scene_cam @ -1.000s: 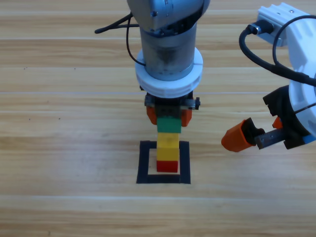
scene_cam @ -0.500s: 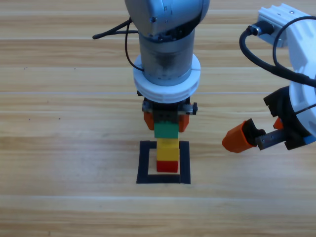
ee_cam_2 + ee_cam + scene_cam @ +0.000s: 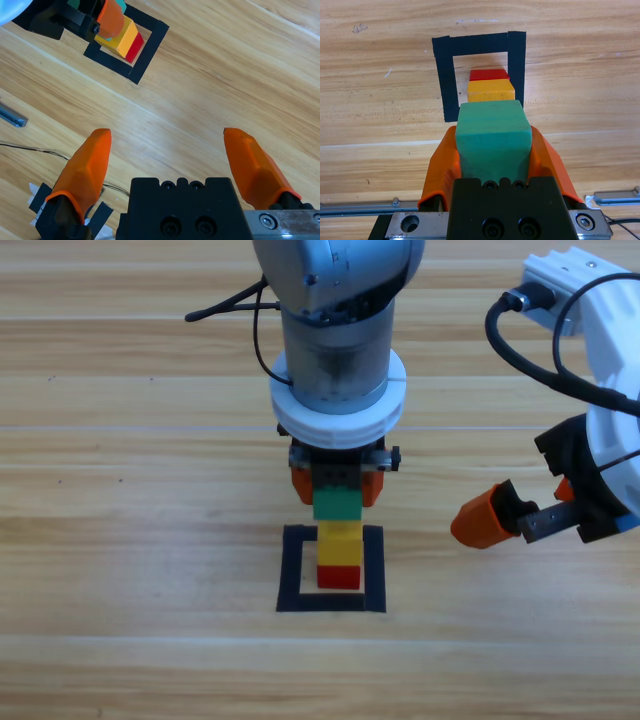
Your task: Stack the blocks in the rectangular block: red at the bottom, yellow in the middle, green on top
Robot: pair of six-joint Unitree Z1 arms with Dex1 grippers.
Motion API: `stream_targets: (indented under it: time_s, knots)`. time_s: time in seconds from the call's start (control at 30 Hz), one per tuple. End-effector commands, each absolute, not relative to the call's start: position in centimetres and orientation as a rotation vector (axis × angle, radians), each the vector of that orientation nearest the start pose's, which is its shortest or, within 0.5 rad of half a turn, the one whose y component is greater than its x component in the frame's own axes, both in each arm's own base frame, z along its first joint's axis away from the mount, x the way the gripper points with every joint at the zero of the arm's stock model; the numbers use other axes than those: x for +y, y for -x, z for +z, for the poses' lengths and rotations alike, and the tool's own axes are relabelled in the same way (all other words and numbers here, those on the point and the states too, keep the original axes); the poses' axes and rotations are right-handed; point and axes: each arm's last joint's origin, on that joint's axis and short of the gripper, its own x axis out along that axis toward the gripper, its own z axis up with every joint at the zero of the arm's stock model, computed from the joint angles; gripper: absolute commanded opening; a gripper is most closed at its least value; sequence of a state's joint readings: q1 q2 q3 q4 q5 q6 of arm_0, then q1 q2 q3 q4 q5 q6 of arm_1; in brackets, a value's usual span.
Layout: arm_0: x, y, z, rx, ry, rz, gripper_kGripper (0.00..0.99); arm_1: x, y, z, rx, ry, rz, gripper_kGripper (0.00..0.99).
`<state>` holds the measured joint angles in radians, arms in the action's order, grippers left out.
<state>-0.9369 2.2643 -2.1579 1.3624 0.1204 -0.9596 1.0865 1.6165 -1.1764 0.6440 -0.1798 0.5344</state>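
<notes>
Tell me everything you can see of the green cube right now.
The green cube is a small, plain teal-green block with matte faces and slightly softened edges. It is upright and level, clamped on two opposite sides between the orange jaws of the left gripper. It sits over the yellow cube, which rests on the red cube inside the black tape square. Whether its underside touches the yellow cube cannot be told. The right gripper waits apart, open.

Three cubes, one red (image 3: 339,577), one yellow (image 3: 340,543), one green (image 3: 337,503); one taped square (image 3: 290,570); two arms.
</notes>
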Motion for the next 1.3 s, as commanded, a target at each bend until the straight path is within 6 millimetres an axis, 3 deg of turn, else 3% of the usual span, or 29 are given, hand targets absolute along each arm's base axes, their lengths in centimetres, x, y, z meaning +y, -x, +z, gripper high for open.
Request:
stream_targets:
  time_s: [0.03,1.3]
  knots:
    - [-37.6,-27.1,26.8,1.452,-0.005,0.035,0.002,25.5,-15.4,28.3,1.12,0.259,0.457,0.99]
    - [-38.4,-27.3,25.1,1.462,-0.012,0.053,0.002,25.4,-15.3,28.3,1.118,0.261,0.456,0.99]
